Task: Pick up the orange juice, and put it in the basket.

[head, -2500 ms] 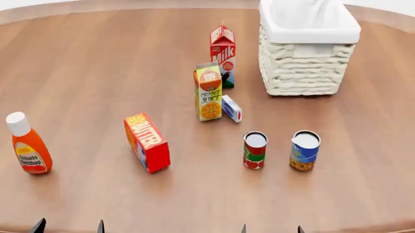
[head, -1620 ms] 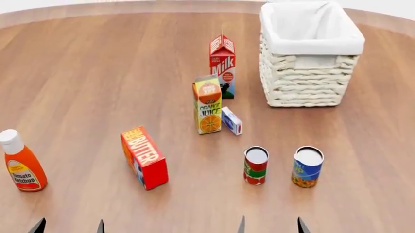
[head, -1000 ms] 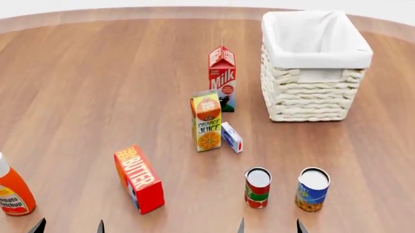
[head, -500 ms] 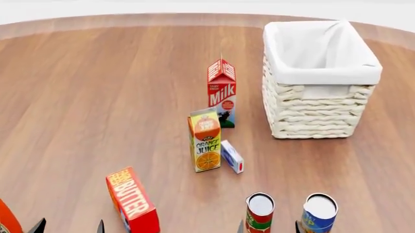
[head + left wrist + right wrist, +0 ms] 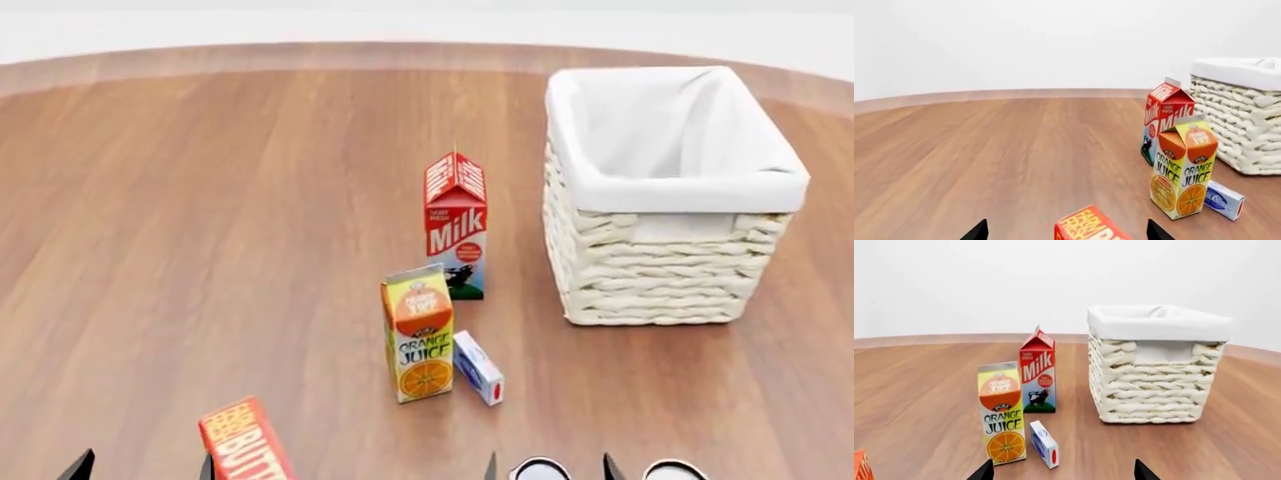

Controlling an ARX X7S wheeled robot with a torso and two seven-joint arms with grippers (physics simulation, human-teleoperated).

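Both grippers spread wide, holding nothing, tips only at frame edge.
View has advanced: orange juice (image 5: 419,345) now nearer, basket (image 5: 663,290) beyond; approach continues.

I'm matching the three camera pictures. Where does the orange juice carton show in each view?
Head view: orange juice, lower centre, upright.
Left wrist view: orange juice, right side, before the milk carton.
Right wrist view: orange juice, left of centre.
Shared landmark: the small white box beside it.
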